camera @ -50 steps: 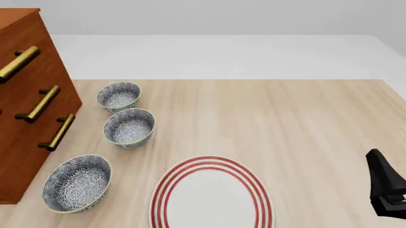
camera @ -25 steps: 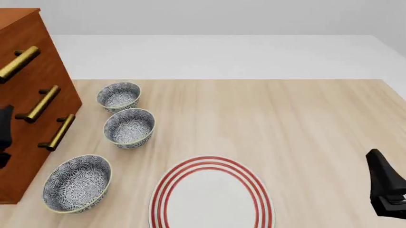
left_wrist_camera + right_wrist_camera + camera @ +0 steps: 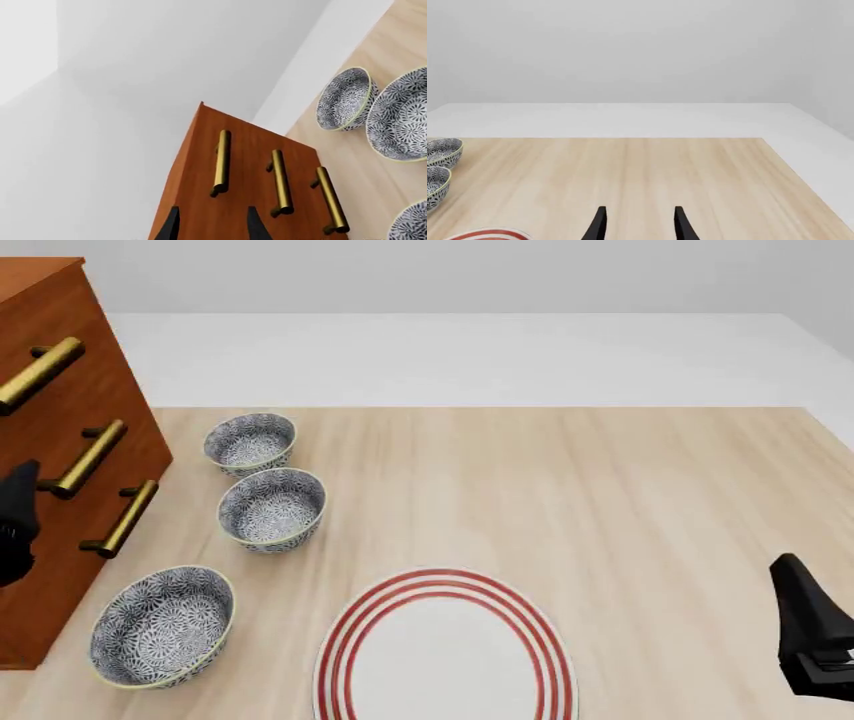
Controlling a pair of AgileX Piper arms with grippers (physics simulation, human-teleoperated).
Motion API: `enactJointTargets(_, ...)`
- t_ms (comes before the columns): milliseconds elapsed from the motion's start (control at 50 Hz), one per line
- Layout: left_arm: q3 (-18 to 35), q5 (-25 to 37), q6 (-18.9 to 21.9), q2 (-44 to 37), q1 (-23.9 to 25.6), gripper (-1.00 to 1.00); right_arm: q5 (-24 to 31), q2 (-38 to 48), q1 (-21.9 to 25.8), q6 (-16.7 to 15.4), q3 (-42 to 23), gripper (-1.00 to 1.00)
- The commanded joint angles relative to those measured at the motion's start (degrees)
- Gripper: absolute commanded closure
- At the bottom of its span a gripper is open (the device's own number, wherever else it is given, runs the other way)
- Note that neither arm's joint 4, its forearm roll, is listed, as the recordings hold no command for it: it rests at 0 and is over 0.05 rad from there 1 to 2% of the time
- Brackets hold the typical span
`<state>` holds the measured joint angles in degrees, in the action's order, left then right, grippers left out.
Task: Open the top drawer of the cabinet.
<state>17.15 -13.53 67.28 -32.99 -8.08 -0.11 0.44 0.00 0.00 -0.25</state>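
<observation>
Three brass-handled drawers, reddish-brown cabinet (image 3: 54, 420)

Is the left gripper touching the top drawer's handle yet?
Apart. In the left wrist view, the left gripper has open fingertips, with bare cabinet wood between them and the end of the top drawer's handle.

**Colours and patterns on view**

Cabinet (image 3: 60, 440): reddish-brown wood, plain. Top drawer (image 3: 200, 165): same reddish-brown; bar handle (image 3: 221, 161) brass. Three bowls (image 3: 272, 507): dense dark blue-and-white floral print inside, pale yellowish rims. Plate (image 3: 446, 655): white with concentric red rings at the rim. Worktop (image 3: 601, 500): light beige woodgrain. Left gripper (image 3: 213, 223) and right gripper (image 3: 638, 223): black. Backdrop: pale grey-white.
</observation>
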Motion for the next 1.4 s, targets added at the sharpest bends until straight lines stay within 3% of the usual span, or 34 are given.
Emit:
enactJointTargets(20,-0.5,-3.7,1.9,-3.9,-0.8,-1.00,0.0,0.0,0.0,0.0,0.0,-1.00)
enactJointTargets(640,-0.6,-14.3,3.9,-15.0,-1.3,-1.00,0.0,0.0,0.0,0.0,0.0,-1.00)
enactJointTargets(1400,1.0,-20.0,3.2,-22.5,-3.0,-1.00,0.0,0.0,0.0,0.0,0.0,-1.00)
